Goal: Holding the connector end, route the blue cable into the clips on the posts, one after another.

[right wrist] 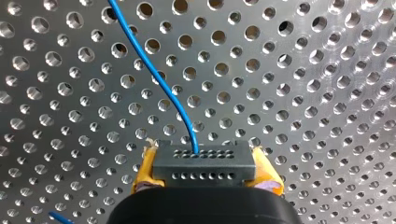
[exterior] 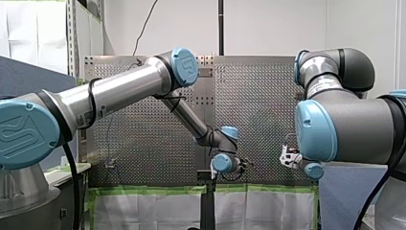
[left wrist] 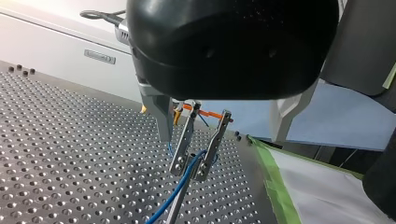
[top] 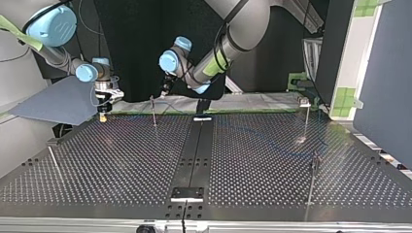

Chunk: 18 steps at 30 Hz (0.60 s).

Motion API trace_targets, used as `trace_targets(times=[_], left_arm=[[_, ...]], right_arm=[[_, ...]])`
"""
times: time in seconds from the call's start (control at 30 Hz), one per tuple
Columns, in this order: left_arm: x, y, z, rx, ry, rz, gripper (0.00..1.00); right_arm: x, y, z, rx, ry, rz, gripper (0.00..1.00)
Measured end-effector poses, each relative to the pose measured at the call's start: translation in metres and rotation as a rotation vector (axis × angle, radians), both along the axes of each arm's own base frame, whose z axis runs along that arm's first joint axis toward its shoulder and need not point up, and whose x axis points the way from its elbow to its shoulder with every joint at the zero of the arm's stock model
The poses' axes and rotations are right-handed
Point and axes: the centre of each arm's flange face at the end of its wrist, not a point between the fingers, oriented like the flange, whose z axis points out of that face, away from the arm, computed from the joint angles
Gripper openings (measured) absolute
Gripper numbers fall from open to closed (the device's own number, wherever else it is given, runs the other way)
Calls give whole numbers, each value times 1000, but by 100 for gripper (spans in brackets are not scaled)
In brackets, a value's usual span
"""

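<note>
In the right wrist view my right gripper is shut on a dark grey connector, with a yellow pad on each side of it. The blue cable runs out of the connector over the perforated plate. In the left wrist view my left gripper stands open, its metal fingers wide apart around a two-armed metal clip on a post. The blue cable passes through that clip. In the top view my right gripper hangs at the far left, and my left gripper is just behind a thin post.
More thin posts stand on the perforated table: one at the top view's far right, one at its near right and one at its near left. Green tape edges the plate beside the clip. A dark centre strip divides the table.
</note>
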Motion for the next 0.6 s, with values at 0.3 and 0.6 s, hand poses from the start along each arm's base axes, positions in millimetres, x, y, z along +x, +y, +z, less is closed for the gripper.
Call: trace_targets(times=[0.3, 0.6], left_arm=[[-10, 8, -3, 117, 11, 33, 99], [-9, 24, 22, 118, -14, 66, 99]], right_arm=[[-1, 0, 0, 0, -1, -1, 0], [0, 0, 0, 0, -1, 0, 0]])
